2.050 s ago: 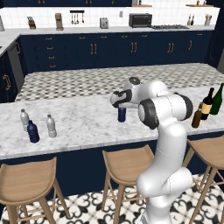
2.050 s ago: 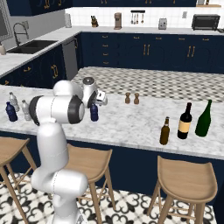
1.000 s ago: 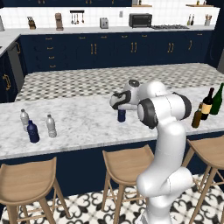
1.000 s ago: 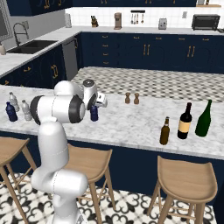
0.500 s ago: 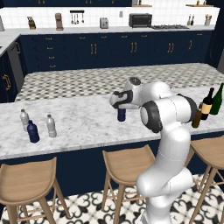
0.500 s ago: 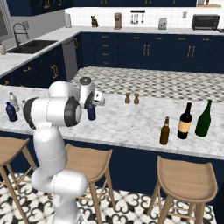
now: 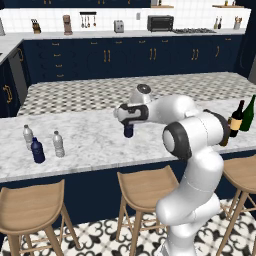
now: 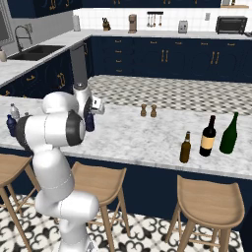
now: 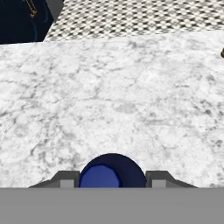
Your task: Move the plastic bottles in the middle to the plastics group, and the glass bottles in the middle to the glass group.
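Four small plastic-type bottles are counted: three grouped at left [image 7: 37,145], one navy bottle [image 7: 128,131] mid-counter. Two wine bottles [image 8: 219,135], one amber bottle [image 8: 185,147], two shakers [image 8: 148,110] and three stools [image 7: 145,186] are seen.

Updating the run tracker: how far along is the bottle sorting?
Done, it seems: the amber bottle stands beside the wine bottles, and three small bottles cluster at the left end of the counter. In hand: the gripper clamps the navy bottle mid-counter. Left: carry it to that cluster.
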